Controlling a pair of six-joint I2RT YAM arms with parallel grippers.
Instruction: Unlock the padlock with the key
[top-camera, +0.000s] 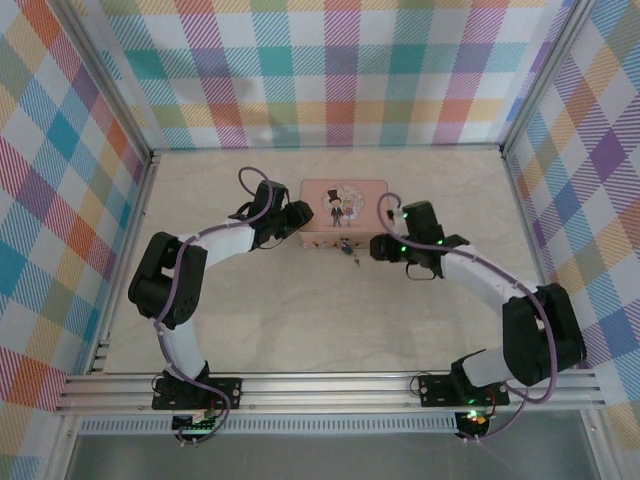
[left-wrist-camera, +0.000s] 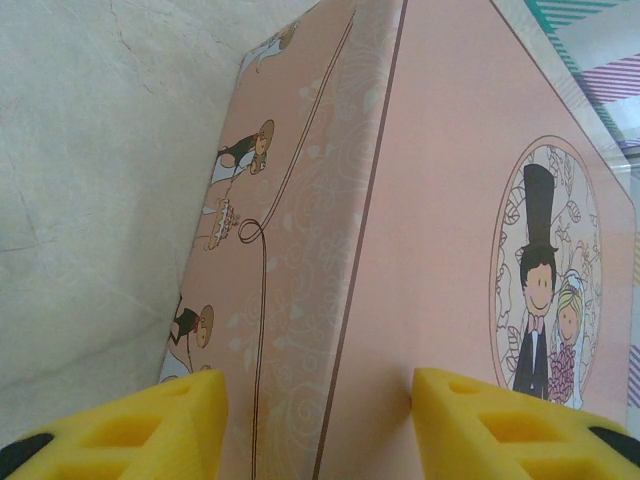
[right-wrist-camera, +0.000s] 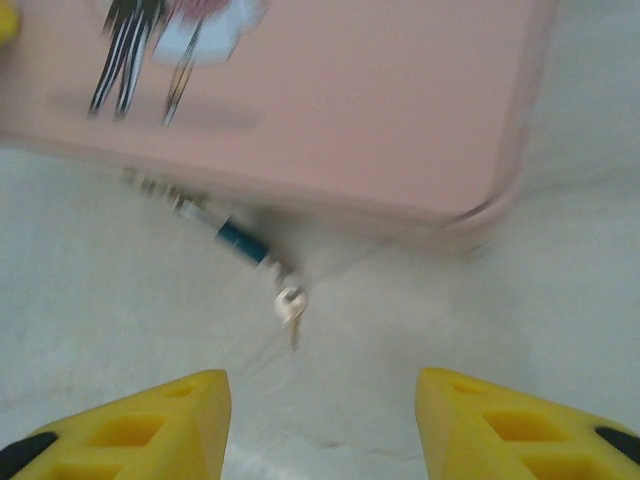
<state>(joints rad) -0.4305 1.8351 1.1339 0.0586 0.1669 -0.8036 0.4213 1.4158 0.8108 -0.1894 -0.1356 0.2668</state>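
The blue padlock (right-wrist-camera: 240, 240) hangs at the front wall of a pink picture-lidded tin (right-wrist-camera: 330, 100), blurred in the right wrist view. The small silvery key (right-wrist-camera: 291, 308) lies just below it on the table, by the padlock's lower end. My right gripper (right-wrist-camera: 320, 380) is open, a short way in front of the key, with only bare table between its yellow fingers. From above, the padlock (top-camera: 347, 250) is a dark speck just left of the right gripper (top-camera: 378, 247). My left gripper (left-wrist-camera: 318, 380) is open astride the tin's (left-wrist-camera: 450, 200) left top edge.
The tin (top-camera: 344, 210) stands mid-table, towards the back. Checked cloth walls and an aluminium frame (top-camera: 150, 200) close in the left, right and back sides. Marbled table surface (top-camera: 330, 320) lies between the arms and in front of the tin.
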